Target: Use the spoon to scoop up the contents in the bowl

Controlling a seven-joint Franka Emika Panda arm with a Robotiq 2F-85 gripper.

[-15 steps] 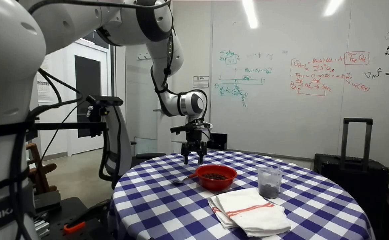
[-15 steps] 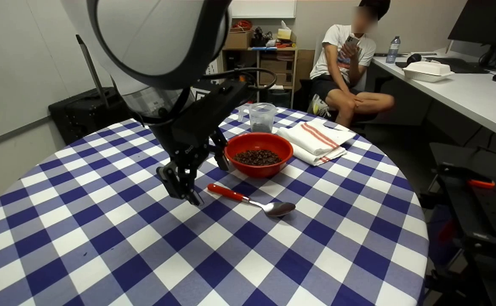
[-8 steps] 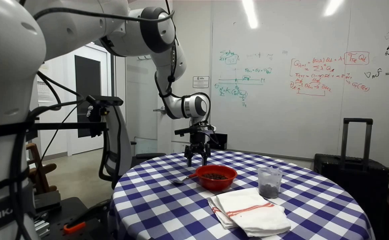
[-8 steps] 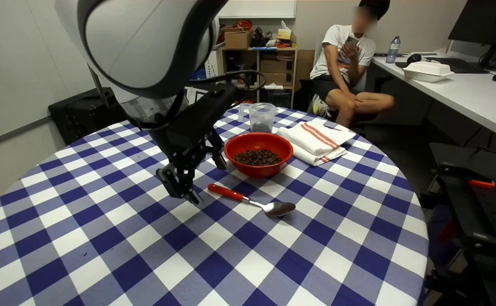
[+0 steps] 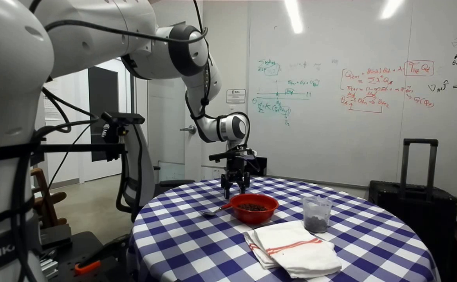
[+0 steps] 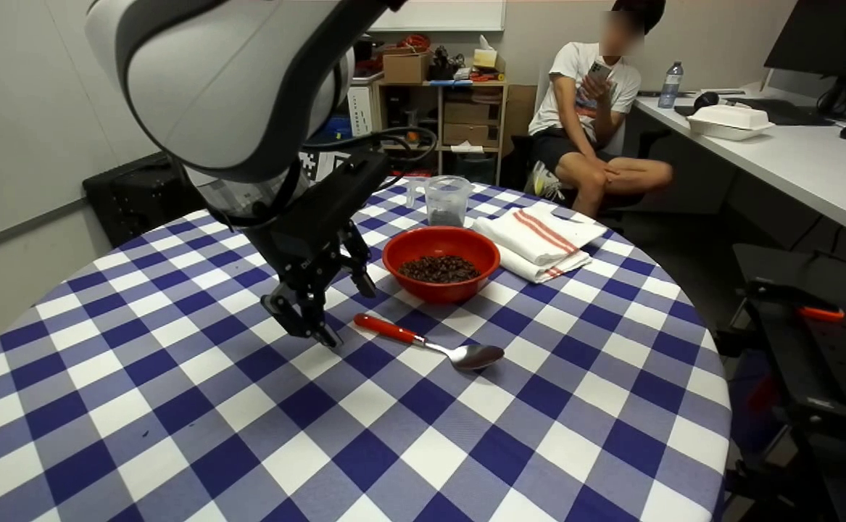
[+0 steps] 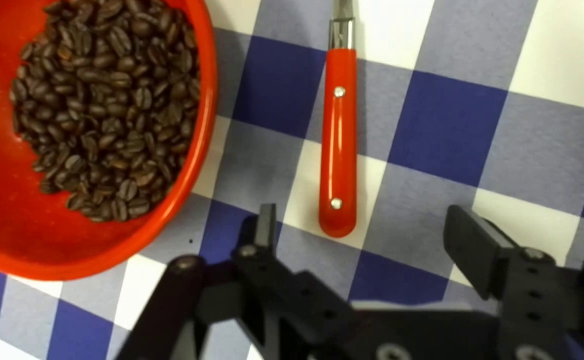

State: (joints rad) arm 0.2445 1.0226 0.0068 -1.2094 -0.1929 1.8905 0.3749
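There's the spoon (image 6: 420, 338), lying flat on the desk (image 6: 307, 457), red handle towards the fingers (image 7: 474, 245), metal end pointing away! And look at those fingers, spread wide: in the wrist view the butt of the red handle shows between them, a gap on either side, so they're near it but apart from it. Low over the checks they hang; whether the tips meet the surface, I can't tell. Right next door is the bowl (image 6: 437, 291), red and upright, coffee beans (image 7: 111, 110) piled in the bottom, and a strip of blue and white checks runs between its rim and the spoon. Moving outward, a folded white towel (image 6: 538, 235) with red stripes lies just beside the bowl, and near that stands a clear jug (image 6: 448, 192) holding something dark, too blurred to name. The white arm (image 5: 158, 62) arches over from above. Further off, a person (image 6: 588, 119) sits, phone (image 6: 600, 70) raised in one hand, close to a white counter (image 6: 814, 170) that carries a bottle (image 6: 673, 83) and a white food box (image 6: 731, 119); in an exterior view a black suitcase (image 5: 416, 211), handle up, stands before a whiteboard (image 5: 322, 145) scrawled in green, red and black, and an office chair (image 5: 137, 168) stands beside the desk.
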